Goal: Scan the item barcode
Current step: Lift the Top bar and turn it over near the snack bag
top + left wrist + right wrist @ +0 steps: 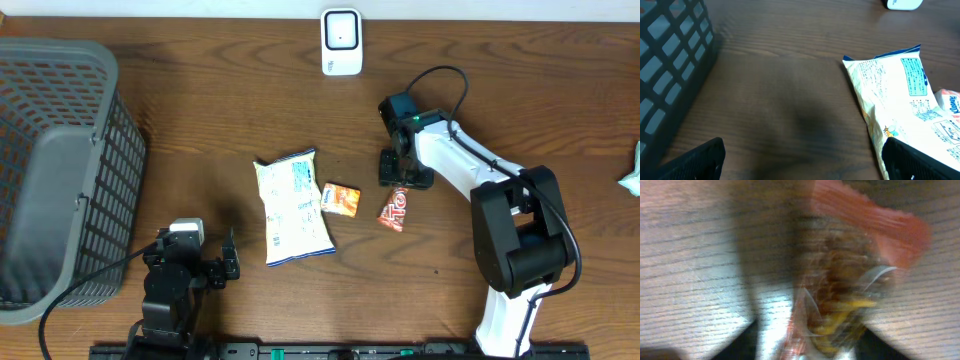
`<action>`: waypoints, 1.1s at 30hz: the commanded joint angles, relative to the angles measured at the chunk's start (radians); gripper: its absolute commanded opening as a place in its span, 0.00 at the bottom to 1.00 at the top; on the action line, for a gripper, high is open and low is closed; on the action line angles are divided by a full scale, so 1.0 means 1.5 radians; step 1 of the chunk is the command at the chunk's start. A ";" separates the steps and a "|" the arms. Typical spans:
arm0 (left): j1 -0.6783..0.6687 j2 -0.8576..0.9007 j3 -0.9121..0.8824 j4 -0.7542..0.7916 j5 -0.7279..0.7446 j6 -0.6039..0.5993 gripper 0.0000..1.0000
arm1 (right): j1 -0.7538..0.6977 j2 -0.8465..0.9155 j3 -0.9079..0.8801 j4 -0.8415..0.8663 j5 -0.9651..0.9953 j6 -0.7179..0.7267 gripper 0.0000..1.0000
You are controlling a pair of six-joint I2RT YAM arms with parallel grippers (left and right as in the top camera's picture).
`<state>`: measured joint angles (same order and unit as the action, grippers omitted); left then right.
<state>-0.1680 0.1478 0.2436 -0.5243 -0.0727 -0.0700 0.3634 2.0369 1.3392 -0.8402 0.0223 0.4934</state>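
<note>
A red snack packet [396,209] lies on the wooden table right of centre. My right gripper [403,181] hangs just over its far end. In the blurred right wrist view the red packet [855,280] lies between the two dark fingers of the right gripper [807,342]; the right finger is against it, and a strip of table shows between it and the left finger. The white scanner [341,42] stands at the table's back edge, and its corner shows at the top of the left wrist view [902,4]. My left gripper [218,268] [805,162] stands wide open over bare wood, holding nothing.
A white and yellow snack bag [293,208] [900,95] and a small orange packet [341,199] lie at mid-table. A grey mesh basket [100,150] [670,65] fills the left side. Something teal [630,175] pokes in at the right edge.
</note>
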 commanded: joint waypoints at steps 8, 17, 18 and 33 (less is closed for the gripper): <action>0.002 -0.004 0.010 0.001 0.006 0.011 0.99 | 0.001 0.076 -0.043 -0.005 -0.159 0.033 0.01; 0.002 -0.004 0.010 0.001 0.006 0.011 0.99 | -0.036 0.076 0.008 -0.076 -0.861 -0.272 0.01; 0.002 -0.004 0.010 0.001 0.006 0.011 0.99 | -0.039 0.076 0.008 -0.084 -0.885 -0.272 0.01; 0.002 -0.004 0.010 0.001 0.006 0.011 0.99 | -0.050 0.076 0.009 -0.119 -1.056 -0.340 0.01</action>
<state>-0.1680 0.1478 0.2436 -0.5243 -0.0723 -0.0696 0.2943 2.1540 1.3453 -1.0084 -1.4757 0.0193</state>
